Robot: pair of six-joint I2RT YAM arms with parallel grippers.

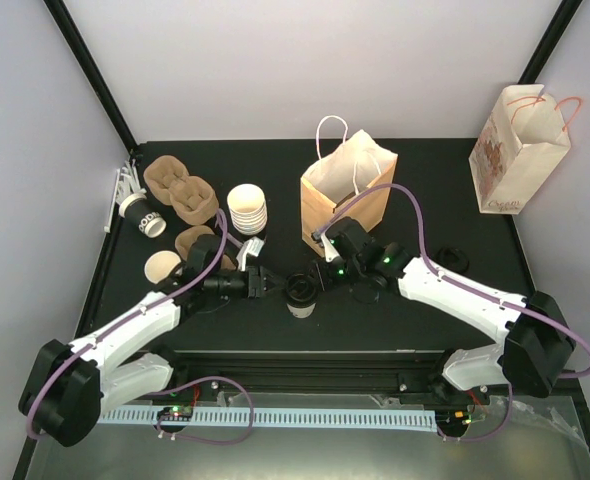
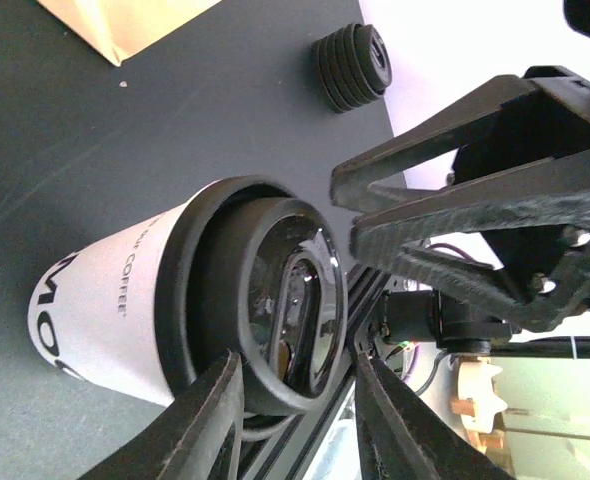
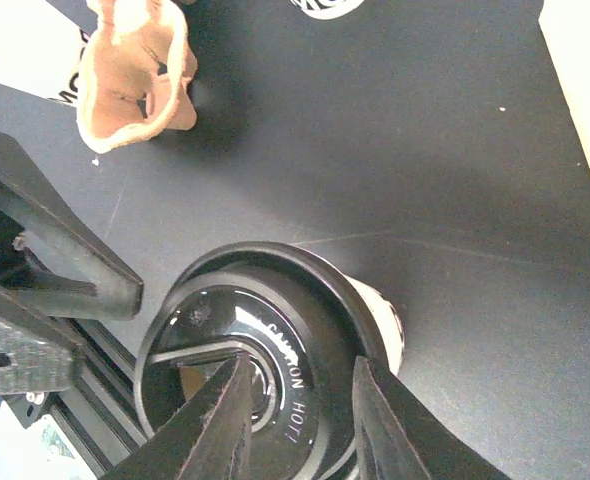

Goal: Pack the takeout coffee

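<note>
One takeout coffee cup, white with a black lid, stands upright between my two grippers, in front of the open brown paper bag. My left gripper reaches in from the left. In the left wrist view it is rolled sideways and straddles the lid's edge, with a thin gap at one finger. My right gripper comes from the right. In the right wrist view it pinches the lid's rim, one finger in the recess and one outside.
Brown pulp carriers sit at the back left with a stack of white cups, a cup on its side and an open cup. A stack of black lids lies to the right. A printed white bag stands at the far right.
</note>
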